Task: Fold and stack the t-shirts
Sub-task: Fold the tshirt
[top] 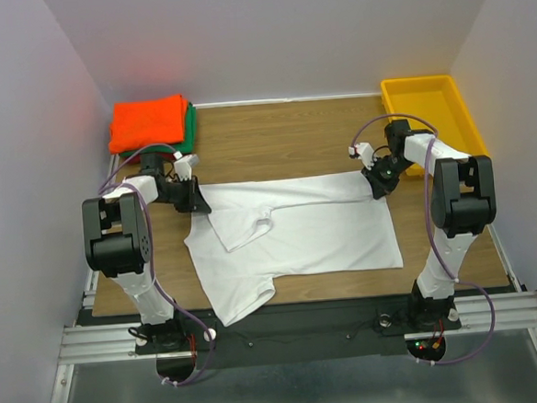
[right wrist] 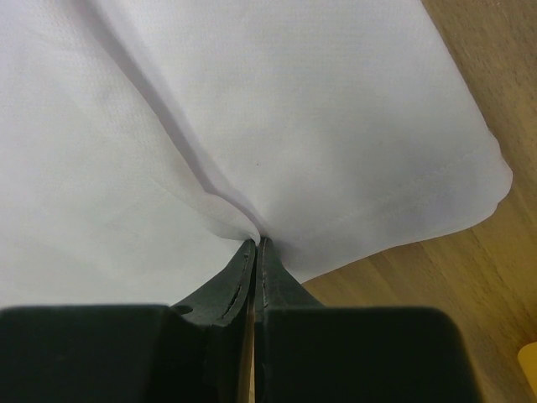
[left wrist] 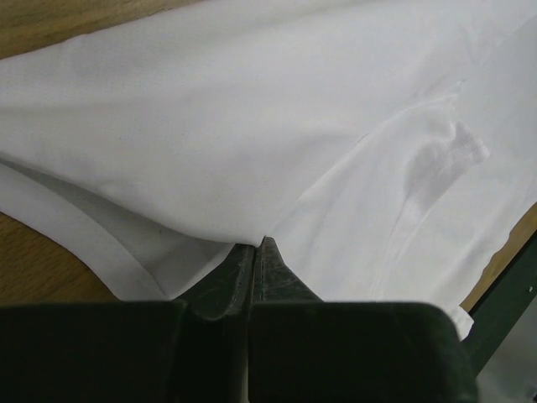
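The white t-shirt (top: 299,236) lies left of the yellow tray (top: 423,108). The left gripper (left wrist: 256,246) and right gripper (right wrist: 255,243) each pinch its folded edge (thin bites), so uneven pulling could slip cloth free, skewing the fold.

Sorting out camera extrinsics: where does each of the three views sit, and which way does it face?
Top external: above and behind the bases, looking down on the table; left arm and right arm show, at the white t-shirt's far edge.
Left wrist: on the left wrist, looking along the left pincer onto white cloth; its shut jaws show.
Right wrist: on the right wrist, looking along the right pincer at the shirt's hem and bare wood; its shut jaws show.
Shared: all three see the white t-shirt.
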